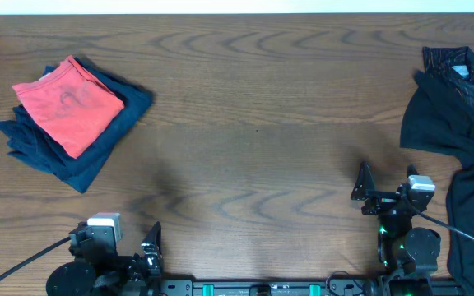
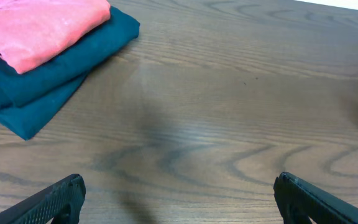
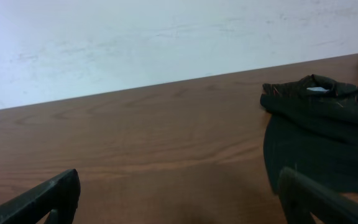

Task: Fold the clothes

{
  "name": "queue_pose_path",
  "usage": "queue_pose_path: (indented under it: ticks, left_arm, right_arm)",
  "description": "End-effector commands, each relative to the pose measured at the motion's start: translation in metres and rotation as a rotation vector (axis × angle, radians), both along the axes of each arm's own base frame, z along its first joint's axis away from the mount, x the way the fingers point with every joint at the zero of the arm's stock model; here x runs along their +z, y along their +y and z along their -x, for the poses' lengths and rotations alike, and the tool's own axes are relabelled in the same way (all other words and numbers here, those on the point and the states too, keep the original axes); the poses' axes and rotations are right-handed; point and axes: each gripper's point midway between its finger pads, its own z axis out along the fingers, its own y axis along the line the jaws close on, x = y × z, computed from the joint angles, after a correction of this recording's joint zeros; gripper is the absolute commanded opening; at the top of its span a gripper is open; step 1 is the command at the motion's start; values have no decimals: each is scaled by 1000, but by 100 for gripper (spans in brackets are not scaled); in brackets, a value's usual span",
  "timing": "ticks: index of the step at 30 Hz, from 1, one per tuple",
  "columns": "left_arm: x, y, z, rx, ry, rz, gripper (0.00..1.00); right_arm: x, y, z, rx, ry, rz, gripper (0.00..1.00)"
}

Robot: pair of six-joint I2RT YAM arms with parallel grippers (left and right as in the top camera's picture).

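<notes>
A folded coral-red T-shirt [image 1: 68,103] lies on top of a folded dark navy garment [image 1: 97,140] at the far left of the table; both show in the left wrist view, the red [image 2: 39,28] on the navy [image 2: 55,78]. A black garment [image 1: 459,131] lies unfolded and crumpled at the right edge, also in the right wrist view [image 3: 322,137]. My left gripper [image 1: 142,255] is open and empty near the front edge, fingers wide apart [image 2: 179,193]. My right gripper [image 1: 367,193] is open and empty, just left of the black garment [image 3: 179,196].
The wooden table [image 1: 253,123] spans the whole view. A white wall [image 3: 166,37] rises behind its far edge. The arm bases sit along the front edge.
</notes>
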Motion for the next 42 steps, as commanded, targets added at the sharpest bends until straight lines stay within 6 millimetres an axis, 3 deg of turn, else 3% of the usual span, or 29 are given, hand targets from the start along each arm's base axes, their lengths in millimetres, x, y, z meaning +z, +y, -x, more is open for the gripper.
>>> queue_pose_path:
  ticks: [1, 24, 27, 33, 42]
  left_arm:
    - [-1, 2, 0, 12, 1, 1, 98]
    - [-7, 2, -1, 15, 2, 1, 98]
    - [-11, 10, -5, 61, -36, -19, 98]
    - [-34, 26, -27, 171, -103, -36, 98]
    - [-40, 46, -99, 294, -376, -45, 98]
  right_arm:
    - [-2, -1, 0, -3, 7, 14, 99]
    - [-2, -1, 0, -3, 7, 14, 99]
    - [-2, -1, 0, -3, 7, 14, 99]
    - [-1, -1, 0, -3, 6, 14, 99]
    - [-2, -1, 0, -3, 7, 14, 99]
